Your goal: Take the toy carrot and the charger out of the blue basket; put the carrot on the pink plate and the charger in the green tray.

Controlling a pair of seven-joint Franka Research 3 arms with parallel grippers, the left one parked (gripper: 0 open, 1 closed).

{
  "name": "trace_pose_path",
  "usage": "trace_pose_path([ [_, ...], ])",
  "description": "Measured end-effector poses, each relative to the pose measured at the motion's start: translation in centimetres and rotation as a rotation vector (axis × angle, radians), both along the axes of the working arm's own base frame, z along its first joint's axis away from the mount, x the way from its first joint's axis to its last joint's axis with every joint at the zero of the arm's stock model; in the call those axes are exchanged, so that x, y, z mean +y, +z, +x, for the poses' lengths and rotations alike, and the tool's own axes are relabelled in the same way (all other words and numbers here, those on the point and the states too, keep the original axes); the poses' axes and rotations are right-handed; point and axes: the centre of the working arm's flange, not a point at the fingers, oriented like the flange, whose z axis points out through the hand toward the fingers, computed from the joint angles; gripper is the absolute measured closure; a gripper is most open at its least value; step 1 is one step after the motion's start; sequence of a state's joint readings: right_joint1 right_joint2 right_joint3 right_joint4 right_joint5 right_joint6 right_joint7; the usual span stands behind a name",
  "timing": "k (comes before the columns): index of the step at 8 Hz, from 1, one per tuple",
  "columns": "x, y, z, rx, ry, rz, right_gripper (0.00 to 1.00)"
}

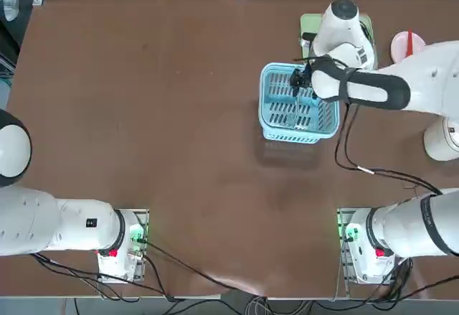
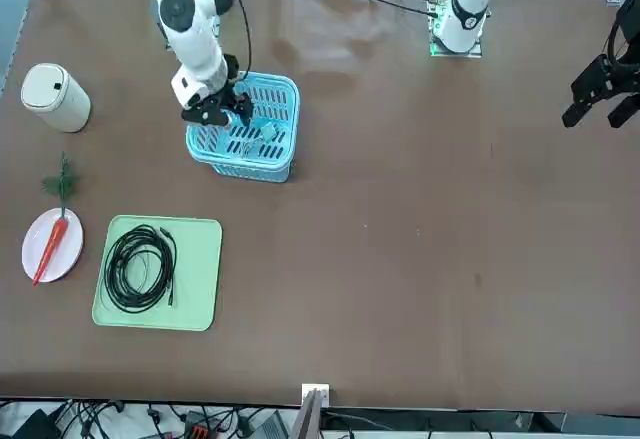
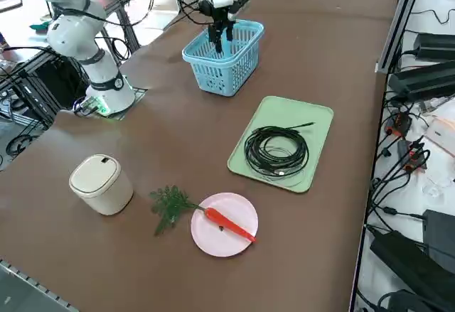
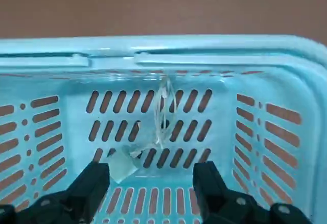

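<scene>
R gripper [image 4: 151, 183] inside blue basket [image 4: 286, 132], fingers apart, holding nothing.
Charger [image 4: 121, 164] on basket floor w/ thin pale cord, just by one fingertip. Toy carrot [image 3: 229, 224] already on pink plate [image 3: 225, 244]; green tray [image 3: 313, 124] holds a black cable [image 3: 276, 151].

A wide brown table [image 1: 179, 114] fills the scene. Beyond its edges, many black cables [image 3: 405, 177] lie on the floor, next to grey metal frame bars [image 3: 392, 20]. The light is even, with only soft shadows.
</scene>
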State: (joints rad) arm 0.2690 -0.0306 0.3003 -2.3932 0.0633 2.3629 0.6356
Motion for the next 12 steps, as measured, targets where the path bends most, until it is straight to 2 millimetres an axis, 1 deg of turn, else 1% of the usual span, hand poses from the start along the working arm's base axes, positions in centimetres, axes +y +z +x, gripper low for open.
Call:
trace_pose_path([
  [2, 0.0, -2.7, 0.2, 0.014, 0.042, -0.036, 0.0],
  [3, 0.0, -3.7, 0.3, 0.023, 0.05, -0.043, 0.0],
  [5, 0.2, -5.2, 0.6, 0.017, 0.06, -0.035, 0.0],
  [8, 0.7, -7.9, 1.0, -0.006, 0.081, -0.011, 0.0],
  [12, 0.1, -10.0, 1.6, -0.009, 0.085, -0.009, 0.0],
])
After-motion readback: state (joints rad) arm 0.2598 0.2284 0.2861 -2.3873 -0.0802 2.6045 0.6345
